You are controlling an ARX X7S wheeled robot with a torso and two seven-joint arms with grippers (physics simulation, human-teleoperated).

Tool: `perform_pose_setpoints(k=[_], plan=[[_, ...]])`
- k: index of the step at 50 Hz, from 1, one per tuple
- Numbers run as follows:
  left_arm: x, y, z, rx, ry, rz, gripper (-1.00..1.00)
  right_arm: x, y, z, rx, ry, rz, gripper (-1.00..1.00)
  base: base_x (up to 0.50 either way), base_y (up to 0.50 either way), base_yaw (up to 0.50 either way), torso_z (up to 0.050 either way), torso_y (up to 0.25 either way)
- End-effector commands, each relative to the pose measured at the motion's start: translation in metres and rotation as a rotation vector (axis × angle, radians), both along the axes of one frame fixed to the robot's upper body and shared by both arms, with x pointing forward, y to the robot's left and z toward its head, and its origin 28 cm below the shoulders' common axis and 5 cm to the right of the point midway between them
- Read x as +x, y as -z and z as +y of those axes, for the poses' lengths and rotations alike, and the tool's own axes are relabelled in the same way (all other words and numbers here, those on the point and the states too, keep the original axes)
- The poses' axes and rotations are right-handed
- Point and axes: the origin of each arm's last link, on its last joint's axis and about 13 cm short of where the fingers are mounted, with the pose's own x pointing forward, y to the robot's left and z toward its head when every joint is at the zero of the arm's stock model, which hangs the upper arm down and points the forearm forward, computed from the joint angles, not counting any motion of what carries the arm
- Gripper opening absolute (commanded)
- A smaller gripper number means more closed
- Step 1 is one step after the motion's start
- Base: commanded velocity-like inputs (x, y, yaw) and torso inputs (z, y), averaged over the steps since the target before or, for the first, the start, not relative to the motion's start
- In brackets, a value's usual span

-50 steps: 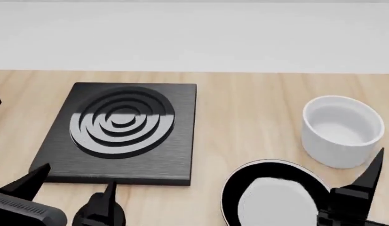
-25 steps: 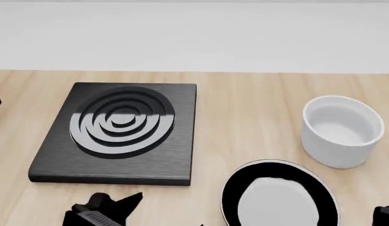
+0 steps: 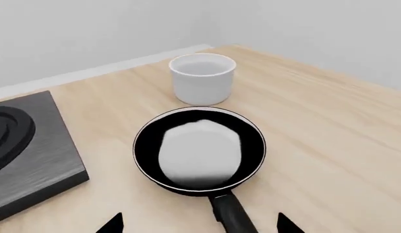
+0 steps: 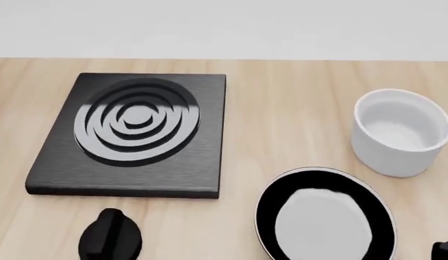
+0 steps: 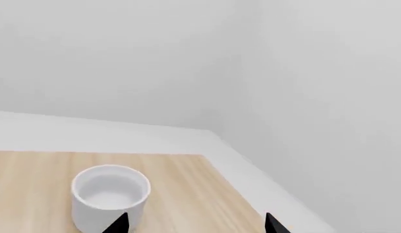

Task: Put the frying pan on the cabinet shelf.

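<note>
The frying pan (image 4: 321, 216) lies on the wooden counter at the near right, black with a silver rim and a pale glossy inside. In the left wrist view the pan (image 3: 199, 148) is just ahead and its handle (image 3: 234, 216) runs back between the two fingertips. My left gripper (image 3: 199, 225) is open, with the tips well apart on either side of the handle and not touching it. My right gripper (image 5: 195, 224) is open and empty above the counter near the white cup (image 5: 109, 196). No cabinet shelf is in view.
A square black burner plate (image 4: 133, 132) lies at the left, with a small round black knob (image 4: 110, 235) in front of it. The white cup (image 4: 401, 130) stands behind the pan. A white wall runs behind the counter and meets a side wall at the right corner.
The left gripper has dropped out of the head view, and the right one almost has. The knob now shows where the left gripper was. The head view has tilted down a little.
</note>
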Motion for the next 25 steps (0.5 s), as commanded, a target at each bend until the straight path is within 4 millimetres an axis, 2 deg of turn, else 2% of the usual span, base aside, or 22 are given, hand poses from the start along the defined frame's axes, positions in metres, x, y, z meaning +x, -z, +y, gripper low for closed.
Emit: perform_pose_setpoints(k=[1,16,25], plan=[[0.003,-0.002,-0.007,-0.001,0.022,-0.023,1.00,0.001,-0.001,-0.002,0.005,0.000,-0.026,1.00,0.00,0.00,0.00,0.000,-0.156],[0.012,-0.005,-0.015,0.002,0.036,-0.009,1.00,0.004,0.006,-0.003,0.007,-0.006,-0.008,1.00,0.00,0.00,0.00,0.000,-0.154],[0.018,-0.013,-0.025,0.009,0.024,0.079,1.00,0.004,0.009,-0.004,0.013,-0.008,-0.003,1.00,0.00,0.00,0.00,0.000,-0.015]])
